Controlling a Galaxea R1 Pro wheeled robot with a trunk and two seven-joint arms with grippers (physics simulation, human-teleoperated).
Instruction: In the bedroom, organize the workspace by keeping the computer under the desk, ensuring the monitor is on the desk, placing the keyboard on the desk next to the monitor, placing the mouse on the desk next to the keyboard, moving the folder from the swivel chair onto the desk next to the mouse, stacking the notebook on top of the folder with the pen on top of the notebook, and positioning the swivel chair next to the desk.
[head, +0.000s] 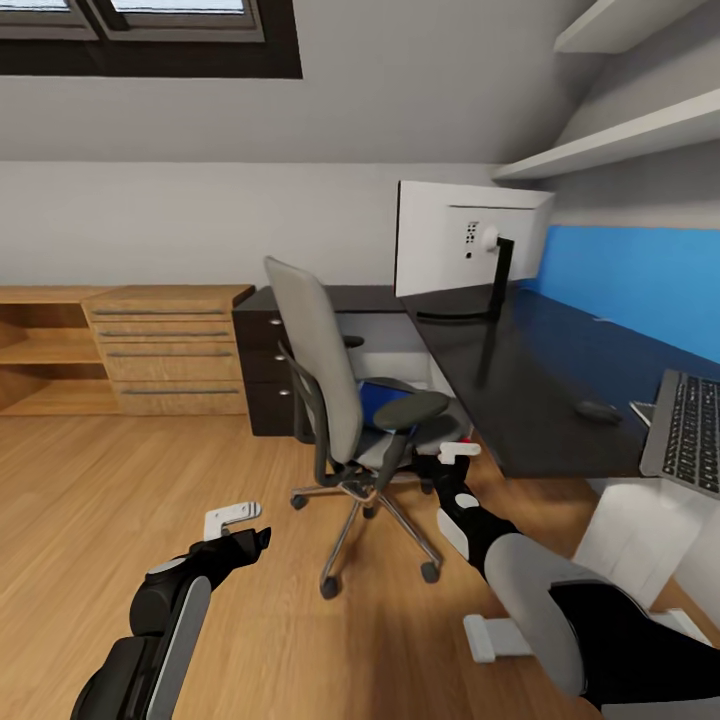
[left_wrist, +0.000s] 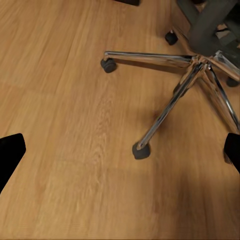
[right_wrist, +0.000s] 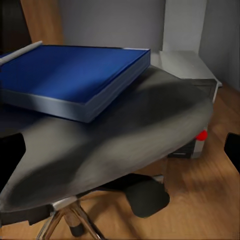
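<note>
Because the blue folder lies flat on the swivel chair seat, the right end effector approaches level, jaws spread, holding nothing.

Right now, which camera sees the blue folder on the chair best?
The right wrist view: the blue folder lies big and close on the swivel chair's seat. The head view shows just a small blue patch behind the armrest. The left wrist view looks at the chair's chrome legs and floor instead.
</note>
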